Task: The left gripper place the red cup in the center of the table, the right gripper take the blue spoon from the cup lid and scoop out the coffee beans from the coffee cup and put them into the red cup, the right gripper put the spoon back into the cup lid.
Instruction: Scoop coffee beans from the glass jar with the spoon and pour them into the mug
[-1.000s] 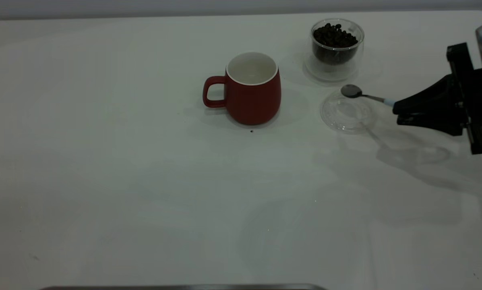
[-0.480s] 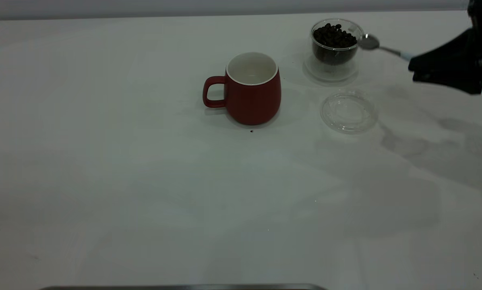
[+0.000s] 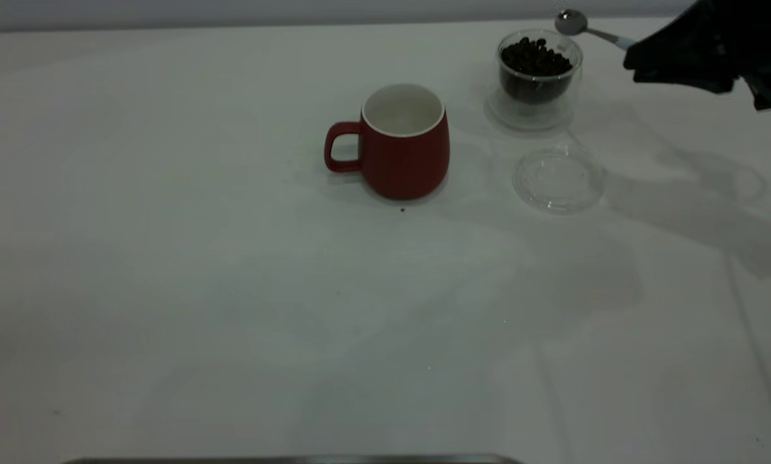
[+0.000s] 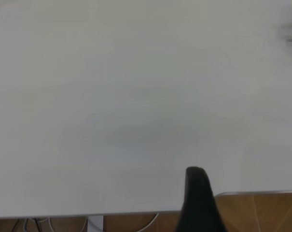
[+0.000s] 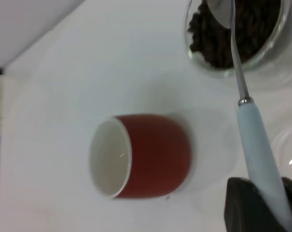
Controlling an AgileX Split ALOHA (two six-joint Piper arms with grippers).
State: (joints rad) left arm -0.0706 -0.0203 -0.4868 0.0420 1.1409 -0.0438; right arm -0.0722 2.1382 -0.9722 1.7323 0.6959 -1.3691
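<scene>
The red cup (image 3: 404,145) stands upright mid-table, handle to the left, white inside and empty; it also shows in the right wrist view (image 5: 155,154). The coffee cup (image 3: 538,74) holds coffee beans (image 3: 534,57) at the back right. The cup lid (image 3: 558,179) lies empty in front of it. My right gripper (image 3: 636,61) is shut on the blue spoon (image 3: 591,30) by its handle (image 5: 257,145). The spoon's empty bowl (image 5: 220,9) hovers over the beans (image 5: 218,43) at the glass rim. My left gripper (image 4: 198,198) is parked over the table's near edge.
The table (image 3: 198,290) is bare to the left and in front of the cups. A dark speck (image 3: 402,209) lies just in front of the red cup. A wooden floor (image 4: 261,212) shows beyond the table edge in the left wrist view.
My right gripper has lifted the spoon off the cup lid and carried it up and back to above the coffee cup. The lid now lies empty. The red cup has not moved.
</scene>
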